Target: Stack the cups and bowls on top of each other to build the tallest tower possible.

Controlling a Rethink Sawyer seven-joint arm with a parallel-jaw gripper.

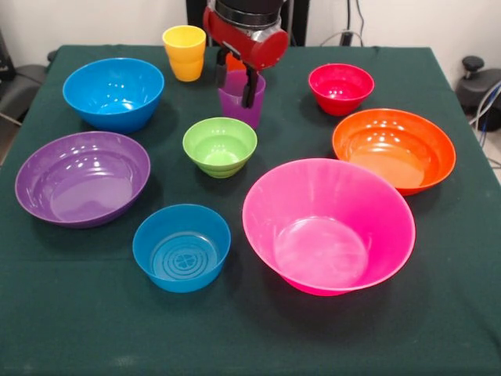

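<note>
A: Where is the hand (236,88)?

B: At the far middle of the bench (70,329), hanging from the red and black arm (249,31). Its dark fingers (249,88) reach down at the purple cup (241,100). One finger sits over the cup's mouth, another at its left side.

A: Is it holding the cup?

B: I cannot tell. The fingers straddle the rim, but whether they press on the wall does not show.

A: And the other cups?

B: The yellow cup (185,52) stands upright at the far left of the purple one. The orange cup (234,61) is mostly hidden behind the hand; only a sliver shows.

A: The bowls?

B: All separate, all mouth up. The small green bowl (220,146) sits just near of the purple cup. The small red bowl (340,88) is far right, the mid-sized blue bowl (113,93) far left. The purple bowl (82,178) is at the left, the orange bowl (394,149) at the right. The small blue bowl (182,247) and the large pink bowl (328,225) are nearest, side by side, the pink on the right.

A: Anything stacked?

B: Nothing.
</note>
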